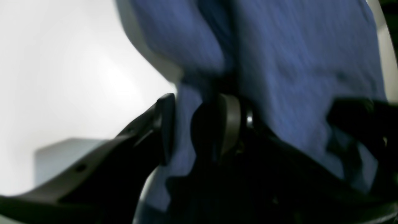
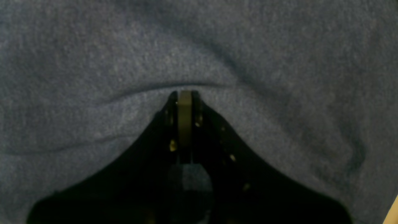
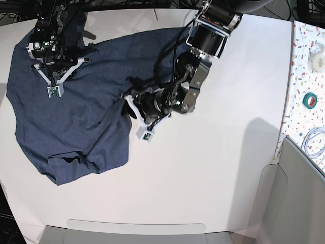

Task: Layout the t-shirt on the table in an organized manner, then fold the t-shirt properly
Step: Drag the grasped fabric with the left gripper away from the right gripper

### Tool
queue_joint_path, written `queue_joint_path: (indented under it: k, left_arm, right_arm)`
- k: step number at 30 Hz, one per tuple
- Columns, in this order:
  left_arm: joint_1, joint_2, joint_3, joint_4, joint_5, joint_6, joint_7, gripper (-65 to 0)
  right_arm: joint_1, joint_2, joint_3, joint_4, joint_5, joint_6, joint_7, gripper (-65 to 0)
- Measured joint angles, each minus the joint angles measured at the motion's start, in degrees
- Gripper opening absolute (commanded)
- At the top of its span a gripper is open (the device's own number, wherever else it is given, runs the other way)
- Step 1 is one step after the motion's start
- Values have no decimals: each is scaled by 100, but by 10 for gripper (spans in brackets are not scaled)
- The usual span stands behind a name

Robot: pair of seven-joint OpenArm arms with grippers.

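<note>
T-shirt [image 3: 76, 112] spread rumpled over the worktop [image 3: 213, 168], body filling the 9 to 10 o'clock part of the base view, plain side up, no lettering visible. Bunched hem at 7 o'clock, one fold running up toward 12 o'clock. Still at layout stage by the look of it; no fold made yet.

Right hand [image 2: 185, 96] clenched, tips held well above the cloth with a crease bowing just past them. Probably waiting above that corner at 10 o'clock while the other side gets pulled. Cannot tell whether any cloth sits between the tips.

Left hand [image 1: 199, 124] at mid-shirt edge, near the base view centre, fingers [image 1: 166, 124] standing apart with a strip of blue cloth hanging between them. Wrist view blurred; cannot tell whether the cloth is gripped or only draped through. Placement fits a drag toward 3 o'clock to flatten the bunched side.

Risk: loose hold slipping off, leaving the ridge in place.
</note>
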Motion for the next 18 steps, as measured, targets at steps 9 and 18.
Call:
queue_joint_path:
  k: [9, 18]
  left_arm:
    - [-415, 120, -37, -1161, -216, -195, -1012, -430]
    - [-415, 216, -26, -1165, -186, -125, -1043, -483]
  right_arm:
    - [7, -2, 0, -13, 0, 0, 13, -650]
    - [17, -2, 0, -13, 2, 0, 2, -650]
